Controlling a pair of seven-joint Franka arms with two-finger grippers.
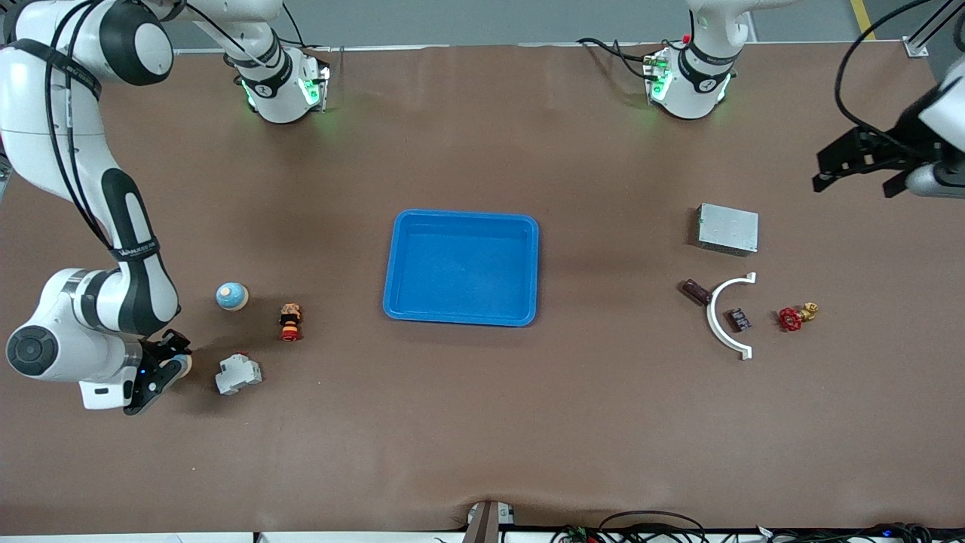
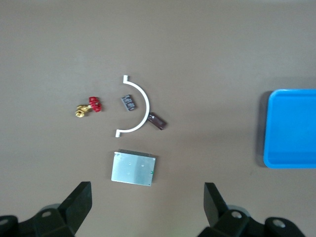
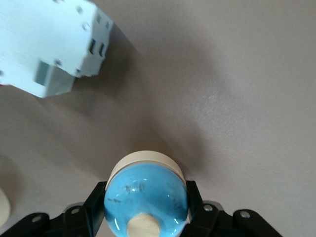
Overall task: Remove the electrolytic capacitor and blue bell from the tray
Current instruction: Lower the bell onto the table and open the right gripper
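Note:
My right gripper [image 1: 172, 367] is low at the right arm's end of the table, beside a white breaker block [image 1: 238, 374]. It is shut on a blue bell with a cream base [image 3: 146, 195], held between both fingers. A second blue and cream bell [image 1: 231, 296] stands on the table farther from the front camera. A dark brown capacitor-like cylinder [image 1: 696, 291] lies against a white curved piece [image 1: 722, 317]; it also shows in the left wrist view [image 2: 157, 121]. My left gripper [image 1: 859, 177] is open and empty, high over the left arm's end; its gap [image 2: 147, 207] is near a silver box [image 2: 133, 168].
A blue tray [image 1: 461, 309] sits mid-table. A small figure [image 1: 290, 322] stands beside the second bell. A black chip [image 1: 738, 320] lies inside the white curve, a red and brass valve [image 1: 795, 316] beside it, and the silver box [image 1: 727, 228] farther back.

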